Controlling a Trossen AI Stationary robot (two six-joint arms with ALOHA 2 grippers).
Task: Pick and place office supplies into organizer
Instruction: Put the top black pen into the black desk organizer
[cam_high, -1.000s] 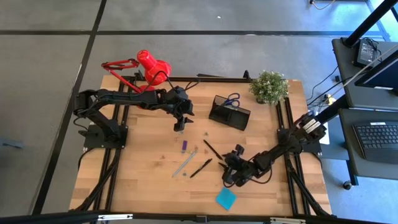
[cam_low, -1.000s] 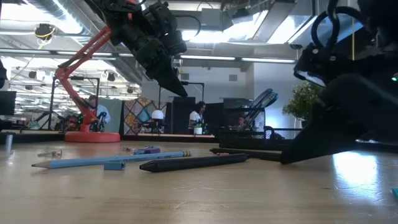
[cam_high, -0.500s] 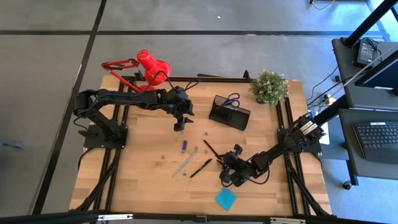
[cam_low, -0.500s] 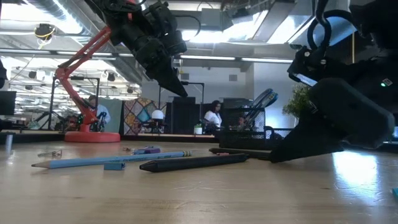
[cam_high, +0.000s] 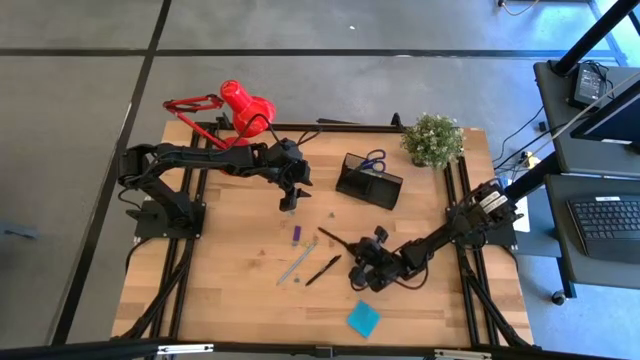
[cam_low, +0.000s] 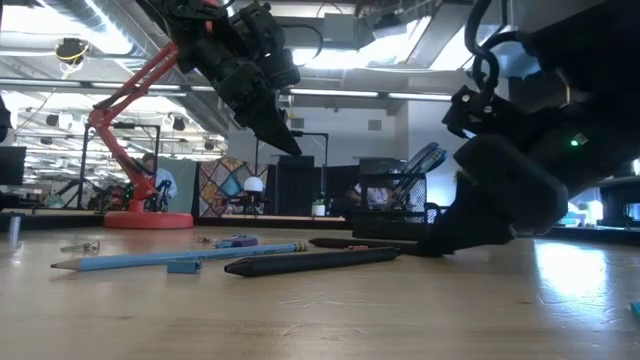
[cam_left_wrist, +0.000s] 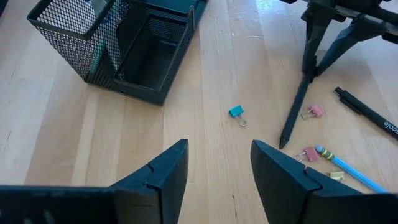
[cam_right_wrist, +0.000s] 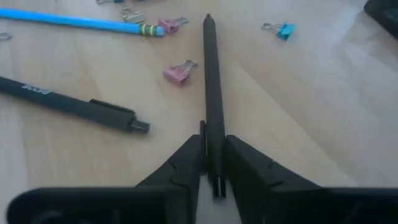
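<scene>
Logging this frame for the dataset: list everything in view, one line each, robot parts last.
organizer: one, black mesh, far side of table, scissors standing in it
pens: two, black; one between the right gripper's fingers, one loose mid-table
pencil: one, light blue, mid-table
marker: one, purple, mid-table
binder clips: several, pink and teal, scattered
sticky-note pad: one, teal, near edge
lamp: one, red, far left corner
plant: one, green, far right
left gripper: open, raised beside the organizer
right gripper: low at the table, shut on a pen
</scene>
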